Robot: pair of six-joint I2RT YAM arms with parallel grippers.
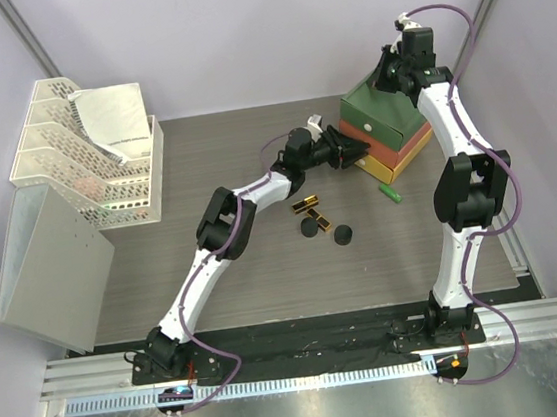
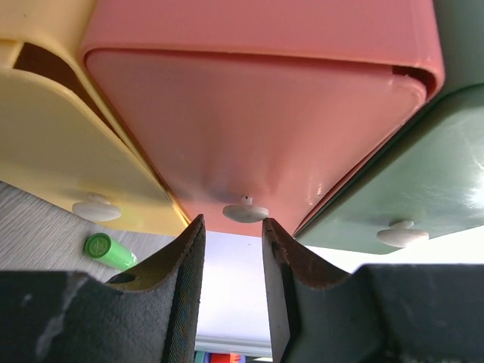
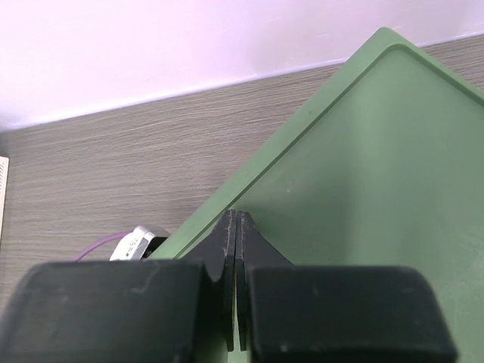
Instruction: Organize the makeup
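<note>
Two black round compacts, green tube, left end effector parted, right end effector closed, seemingly empty.

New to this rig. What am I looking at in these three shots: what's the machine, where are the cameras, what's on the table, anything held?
Two white robot arms are bolted at the near edge of the table. The overhead picture looks down from behind them. The other two come from a camera on each wrist, so the dark fingers there are the arm's own. The left hand is open, its fingers either side of the white knob on the orange drawer, holding nothing. The right hand is shut and empty at the green top of the drawer box. On the table lie two black-gold sticks, two black round compacts and a green tube. A white tray rack stands at left.
</note>
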